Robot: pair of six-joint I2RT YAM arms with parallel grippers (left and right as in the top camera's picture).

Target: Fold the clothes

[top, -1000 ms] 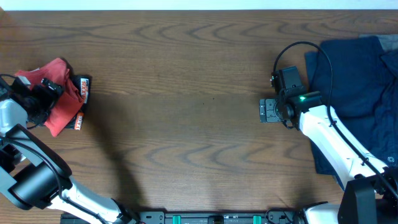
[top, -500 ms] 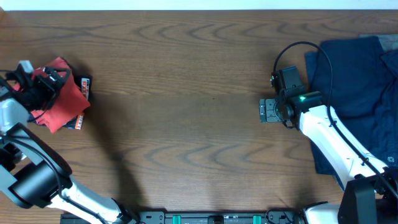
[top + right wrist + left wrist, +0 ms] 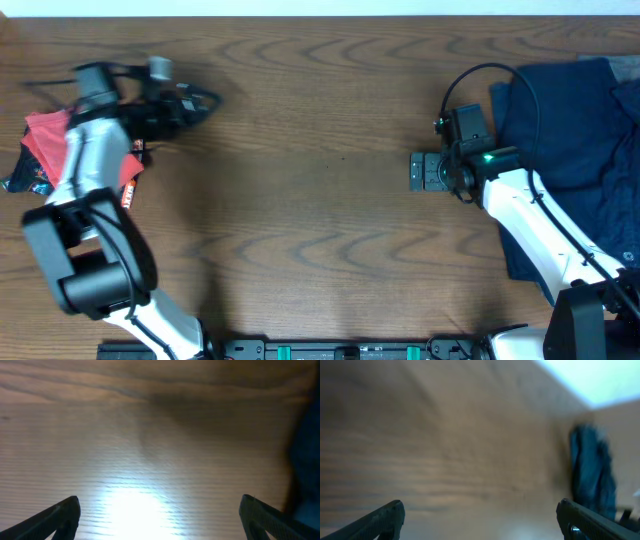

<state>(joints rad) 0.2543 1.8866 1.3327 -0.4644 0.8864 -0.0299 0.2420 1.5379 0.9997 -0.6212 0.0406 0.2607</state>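
Note:
The clothes, a coral-red T-shirt [image 3: 45, 135], lie bunched at the table's left edge. My left arm partly covers the shirt, and bits of a black item with orange and white lettering [image 3: 130, 186] show at its edge. My left gripper [image 3: 200, 102] is blurred and sits to the right of the shirt, apart from it and pointing right. The left wrist view shows this gripper [image 3: 480, 522] open over bare wood with nothing between its fingers. My right gripper [image 3: 413, 172] rests right of centre. In the right wrist view, this gripper [image 3: 160, 517] is open over bare tabletop and empty.
A heap of dark navy garments [image 3: 575, 130] covers the right end of the table, behind my right arm; it also shows far off as a navy heap [image 3: 590, 475] in the left wrist view. A black cable [image 3: 480, 75] loops above the right wrist.
My left gripper has moved off the red shirt and swung up and to the right. The shirt has stayed near the left edge. My right gripper opened slightly wider.

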